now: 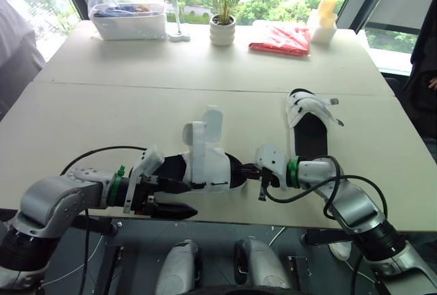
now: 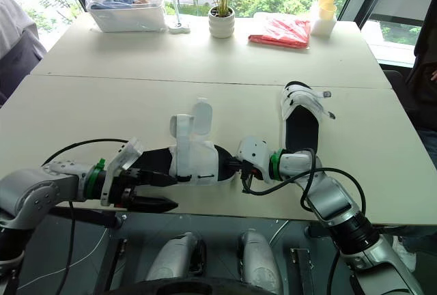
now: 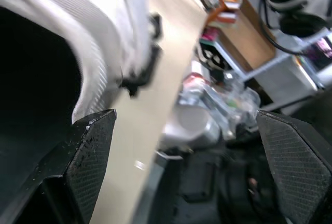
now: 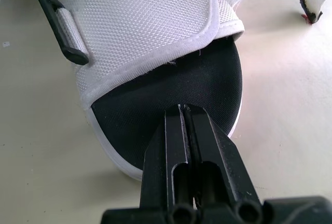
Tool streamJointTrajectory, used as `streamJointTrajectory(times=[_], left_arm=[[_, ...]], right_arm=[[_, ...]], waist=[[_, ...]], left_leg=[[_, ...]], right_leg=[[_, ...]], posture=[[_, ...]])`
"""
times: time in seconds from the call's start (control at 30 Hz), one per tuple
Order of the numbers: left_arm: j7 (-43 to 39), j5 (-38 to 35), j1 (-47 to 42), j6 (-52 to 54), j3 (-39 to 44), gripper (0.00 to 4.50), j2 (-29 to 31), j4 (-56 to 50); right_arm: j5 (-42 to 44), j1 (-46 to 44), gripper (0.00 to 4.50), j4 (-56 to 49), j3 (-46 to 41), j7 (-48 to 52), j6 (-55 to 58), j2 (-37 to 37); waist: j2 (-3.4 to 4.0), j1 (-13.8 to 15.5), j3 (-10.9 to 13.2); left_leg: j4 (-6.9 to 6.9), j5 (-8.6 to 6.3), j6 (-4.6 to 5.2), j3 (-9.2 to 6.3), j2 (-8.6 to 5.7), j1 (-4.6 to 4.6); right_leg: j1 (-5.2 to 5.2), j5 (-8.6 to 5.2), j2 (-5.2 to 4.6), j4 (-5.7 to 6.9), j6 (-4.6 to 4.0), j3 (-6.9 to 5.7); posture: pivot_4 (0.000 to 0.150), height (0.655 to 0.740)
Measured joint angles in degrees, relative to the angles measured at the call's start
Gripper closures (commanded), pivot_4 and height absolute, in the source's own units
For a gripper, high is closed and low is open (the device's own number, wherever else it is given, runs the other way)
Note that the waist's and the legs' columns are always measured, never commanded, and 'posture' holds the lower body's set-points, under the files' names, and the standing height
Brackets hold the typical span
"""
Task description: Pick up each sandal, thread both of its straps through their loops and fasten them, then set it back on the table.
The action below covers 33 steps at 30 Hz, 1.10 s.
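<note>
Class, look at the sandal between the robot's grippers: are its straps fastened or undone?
Undone: on the sandal, both white straps stand up free, not lying flat across it.

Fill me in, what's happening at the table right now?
The robot is working on one sandal at the near edge of the table. Its left tool is open at the heel end, while the right tool, shut, has its tip at the black insole by the toe. The sandal's white straps stand up, not fastened. A second sandal lies flat farther back on the right, untouched.
</note>
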Motion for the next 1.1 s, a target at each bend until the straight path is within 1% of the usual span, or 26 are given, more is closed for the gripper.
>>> streamJointTrajectory(times=[0.13,0.3,0.33,0.4,0.47,0.53,0.57,0.63,0.93,1.1], left_arm=[[1.79,-0.31,-1.7,1.73,-0.75,0.07,-1.88,0.84],[5.92,-1.04,-2.78,4.33,-0.25,0.07,-5.67,1.72],[6.49,-1.41,-2.78,4.92,0.13,0.31,-6.12,1.73],[7.51,-1.79,-2.78,5.52,0.61,0.95,-6.54,1.72],[8.3,-1.81,-2.81,5.98,0.68,1.88,-6.71,1.72],[9.04,-1.86,-2.86,6.57,0.69,2.95,-6.96,1.73],[9.33,-1.87,-2.93,6.73,0.69,3.36,-7.07,1.73],[9.94,-1.9,-3.21,7.42,0.8,4.46,-7.37,1.75],[11.33,-3.75,-2.91,8.97,1.62,4.46,-8.08,1.79],[8.33,-1.8,0.2,5.45,-0.07,4.46,-4.14,0.14]], right_arm=[[-0.05,0.18,4.5,-0.01,-0.21,-0.01,0.02,-0.11],[-0.79,0.34,4.5,0.0,-0.39,-0.09,0.17,-0.29],[-0.98,0.36,4.5,0.0,-0.4,-0.09,0.17,-0.3],[-1.05,0.4,4.5,-0.01,-0.4,-0.14,0.17,-0.3],[-1.04,0.44,4.5,-0.16,-0.38,-0.12,0.17,-0.29],[-1.04,0.46,4.5,-0.32,-0.36,-0.05,0.16,-0.28],[-1.04,0.48,4.5,-0.39,-0.35,-0.05,0.16,-0.28],[-1.04,0.49,4.5,-0.41,-0.35,-0.06,0.16,-0.28],[-1.06,0.5,4.5,-0.43,-0.34,-0.07,0.15,-0.28],[-1.06,0.52,4.5,-0.7,-0.17,-0.06,0.12,-0.28]], waist=[[0.0,0.11,-0.01],[-0.03,0.32,-0.03],[-0.03,0.34,-0.04],[-0.04,0.35,-0.04],[-0.04,0.3,-0.04],[-0.04,0.24,-0.04],[-0.04,0.23,-0.04],[-0.03,0.22,-0.04],[-0.03,0.19,-0.03],[-0.01,0.17,-0.02]], left_leg=[[0.0,0.0,0.0,0.0,0.0,0.08],[0.0,-0.01,0.0,-0.01,0.0,0.4],[0.0,-0.01,0.0,-0.01,0.0,0.4],[0.0,-0.01,0.0,0.0,0.0,0.4],[0.0,-0.01,0.0,0.0,0.0,0.39],[0.0,-0.01,0.0,0.0,0.0,0.32],[0.0,-0.01,0.0,0.01,0.0,0.29],[0.0,-0.01,0.0,0.01,0.0,0.29],[-0.02,-0.01,0.0,0.01,0.0,0.29],[-0.12,-0.02,-0.02,0.0,0.0,0.29]], right_leg=[[0.07,0.0,0.0,0.0,0.0,0.0],[0.23,0.0,-0.02,-0.06,0.0,0.01],[0.24,-0.01,-0.03,-0.07,0.0,0.01],[0.25,-0.01,-0.04,-0.08,0.0,0.01],[0.24,-0.01,-0.04,-0.07,0.0,0.01],[0.26,-0.01,-0.04,-0.06,0.0,0.01],[0.28,-0.01,-0.04,-0.06,0.0,0.01],[0.29,-0.01,-0.04,-0.06,0.0,0.01],[0.24,-0.01,-0.04,-0.06,-0.01,0.01],[0.13,-0.06,-0.04,-0.08,-0.1,0.01]], posture=[[0.15,0.7241],[0.15,0.7241],[0.15,0.7241],[0.15,0.7241],[0.15,0.7241],[0.15,0.7241],[0.15,0.7241],[0.15,0.7241],[0.15,0.7241],[0.15,0.7241]])
